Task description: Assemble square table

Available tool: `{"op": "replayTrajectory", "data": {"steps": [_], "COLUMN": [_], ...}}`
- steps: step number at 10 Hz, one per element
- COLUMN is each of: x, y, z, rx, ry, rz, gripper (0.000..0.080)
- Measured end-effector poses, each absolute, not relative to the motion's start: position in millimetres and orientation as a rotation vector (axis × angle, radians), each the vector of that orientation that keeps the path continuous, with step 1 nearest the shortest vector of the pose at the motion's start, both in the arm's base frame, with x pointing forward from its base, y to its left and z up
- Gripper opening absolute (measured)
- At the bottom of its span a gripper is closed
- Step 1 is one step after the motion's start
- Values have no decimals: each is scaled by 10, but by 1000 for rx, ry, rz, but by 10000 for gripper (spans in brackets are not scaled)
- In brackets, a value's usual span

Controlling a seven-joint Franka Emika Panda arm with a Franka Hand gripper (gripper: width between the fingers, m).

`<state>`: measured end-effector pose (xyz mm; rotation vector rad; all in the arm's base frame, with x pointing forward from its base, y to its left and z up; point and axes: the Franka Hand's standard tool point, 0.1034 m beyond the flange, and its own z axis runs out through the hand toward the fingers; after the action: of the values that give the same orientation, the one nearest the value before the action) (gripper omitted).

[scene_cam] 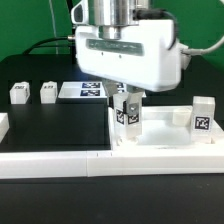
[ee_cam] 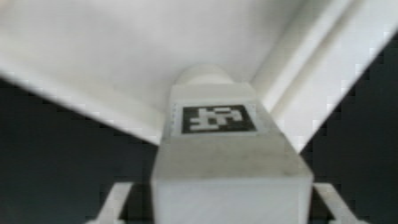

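Observation:
The square table top (scene_cam: 165, 142) is a white tray-like square with a raised rim, on the exterior view's right. My gripper (scene_cam: 127, 98) is shut on a white block leg (scene_cam: 127, 113) with a black-and-white tag and holds it upright over the top's left part. In the wrist view the leg (ee_cam: 217, 130) fills the middle, between the two fingers (ee_cam: 121, 200), with the white top (ee_cam: 107, 50) behind it. A second leg (scene_cam: 203, 116) stands upright at the top's right side. Two more legs (scene_cam: 19, 93) (scene_cam: 48, 92) lie on the black table at the far left.
The marker board (scene_cam: 82, 90) lies flat behind the gripper, left of centre. Long white rails (scene_cam: 50, 160) run along the front edge and up the left side. A black mat (scene_cam: 55, 125) lies between the loose legs and the table top.

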<state>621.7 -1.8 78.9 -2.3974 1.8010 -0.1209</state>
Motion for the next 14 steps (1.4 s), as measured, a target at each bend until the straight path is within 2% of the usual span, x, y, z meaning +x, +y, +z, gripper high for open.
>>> {"op": "replayTrajectory", "data": {"steps": [3, 4, 5, 6, 7, 8, 12, 13, 14], "x": [6197, 6196, 6160, 6122, 6172, 6168, 6168, 6194, 6196], "y": [-42, -25, 29, 143, 164, 154, 144, 150, 152], "z": [775, 769, 761, 791, 824, 818, 809, 792, 784], "rx": [-2064, -2069, -2187, -2433, -2545, -2689, -2857, -3008, -3029], "ry": [2092, 2089, 2018, 1872, 1696, 1459, 1121, 725, 630], "rz": [-46, -46, -20, 16, -7, -16, -35, -87, -100], "gripper": [291, 385, 385, 574, 574, 636, 649, 649, 649]}}
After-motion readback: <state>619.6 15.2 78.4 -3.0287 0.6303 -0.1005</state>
